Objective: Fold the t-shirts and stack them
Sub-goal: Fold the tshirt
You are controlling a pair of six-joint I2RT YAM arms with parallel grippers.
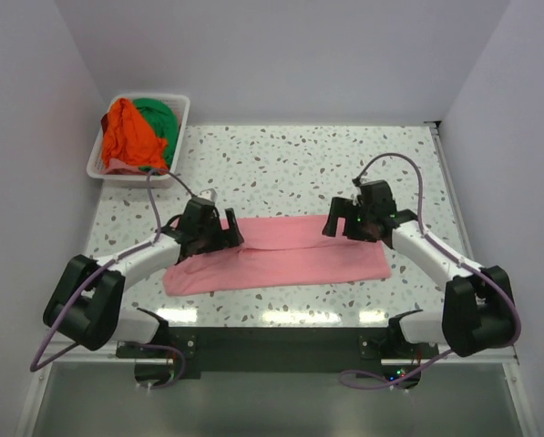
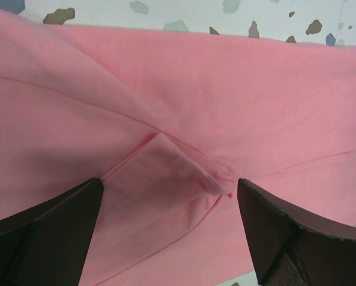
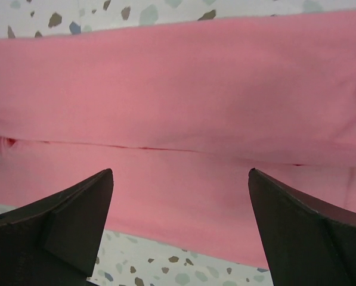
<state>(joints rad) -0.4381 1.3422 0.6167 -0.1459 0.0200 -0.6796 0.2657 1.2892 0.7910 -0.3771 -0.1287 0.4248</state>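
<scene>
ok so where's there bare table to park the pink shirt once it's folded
Widest bare patch: the far table, between the basket and the right wall, beyond the pink shirt. A thin strip runs between the shirt and the near table edge. Crowded: the middle, where the open left gripper and right gripper hang over the shirt.

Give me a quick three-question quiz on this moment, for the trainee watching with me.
1. True or false: the left tool is shut on the pink t-shirt.
2. Where do the orange t-shirt and the green t-shirt lie? A) in the left tool B) in the white basket C) under the pink t-shirt
3. Fill in: the right tool stands over the pink t-shirt with its jaws ____.
Key: 1 false; 2 B; 3 open.
</scene>
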